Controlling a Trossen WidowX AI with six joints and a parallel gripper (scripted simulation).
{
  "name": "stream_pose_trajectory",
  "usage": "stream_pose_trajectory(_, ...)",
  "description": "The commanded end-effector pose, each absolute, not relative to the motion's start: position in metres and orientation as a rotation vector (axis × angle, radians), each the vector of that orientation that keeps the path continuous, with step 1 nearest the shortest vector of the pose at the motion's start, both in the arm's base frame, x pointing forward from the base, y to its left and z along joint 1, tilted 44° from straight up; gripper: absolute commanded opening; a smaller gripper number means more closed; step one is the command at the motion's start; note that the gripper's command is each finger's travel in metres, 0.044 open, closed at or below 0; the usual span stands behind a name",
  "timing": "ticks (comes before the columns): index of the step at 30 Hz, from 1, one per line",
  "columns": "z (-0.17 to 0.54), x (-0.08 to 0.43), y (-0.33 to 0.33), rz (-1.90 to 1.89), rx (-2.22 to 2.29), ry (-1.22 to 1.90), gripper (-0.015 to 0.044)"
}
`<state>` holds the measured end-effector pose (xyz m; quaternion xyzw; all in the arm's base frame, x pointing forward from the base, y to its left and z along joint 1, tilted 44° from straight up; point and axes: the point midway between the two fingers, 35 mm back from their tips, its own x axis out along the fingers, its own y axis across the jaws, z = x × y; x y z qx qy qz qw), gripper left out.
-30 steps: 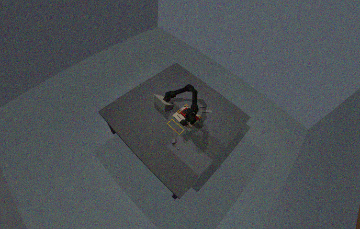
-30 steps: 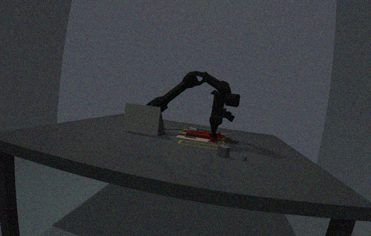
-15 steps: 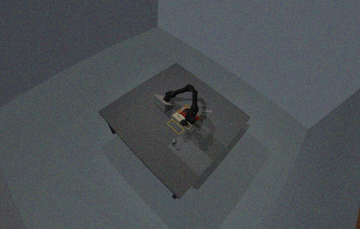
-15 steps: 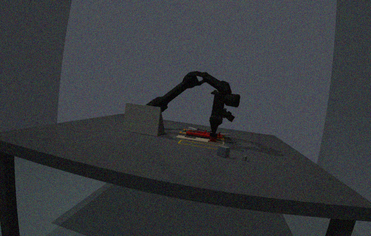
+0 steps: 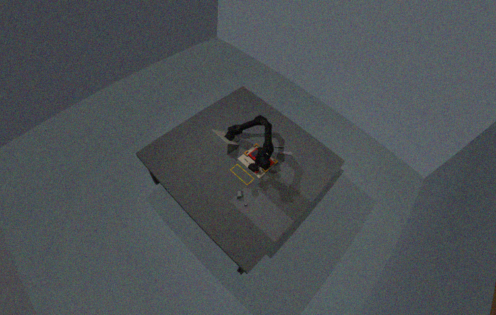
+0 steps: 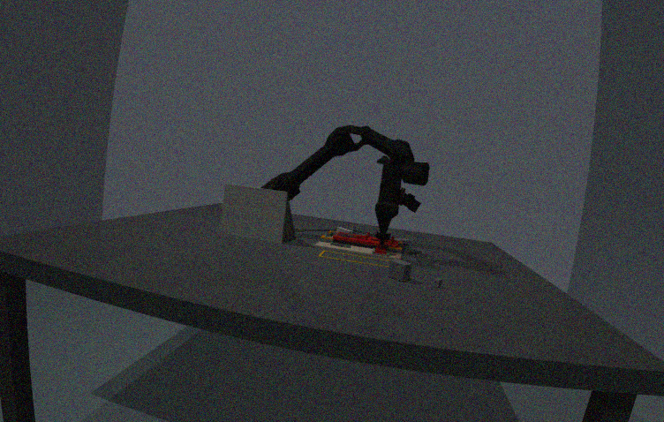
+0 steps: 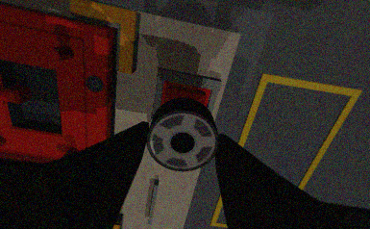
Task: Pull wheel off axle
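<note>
The wheel (image 7: 184,116), with a dark tyre and a grey spoked hub, is seen from above in the wrist view. My gripper (image 7: 183,135) (image 6: 382,243) is shut on it, one finger on each side. The wheel is over a red base block (image 7: 188,94) (image 6: 380,251), part of which shows beyond it. The axle is not visible; the hub hole looks dark, and I cannot tell whether the wheel is clear of the axle. The marked area, a yellow outline (image 5: 239,176) (image 6: 353,260) (image 7: 313,85), lies to the right in the wrist view with nothing inside its visible part.
A red box (image 7: 99,120) with orange corners is left of the wheel. A pale board (image 7: 169,204) (image 6: 348,248) lies below it. A grey block (image 5: 239,194) (image 6: 400,270) and a small piece (image 5: 245,204) (image 6: 437,283) are past the outline. A grey panel (image 6: 253,212) stands near the arm's base.
</note>
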<state>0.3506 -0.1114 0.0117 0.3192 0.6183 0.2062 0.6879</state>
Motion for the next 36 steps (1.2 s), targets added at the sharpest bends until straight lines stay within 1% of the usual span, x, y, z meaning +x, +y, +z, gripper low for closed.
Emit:
stream_pose_trajectory(1, 0.0137, 0.3505, -0.1143, 0.460, 0.709, 1.381, 0.0000)
stream_pose_trajectory(36, 0.0220, 0.3485, -0.1221, 0.459, 0.710, 1.380, 0.0000)
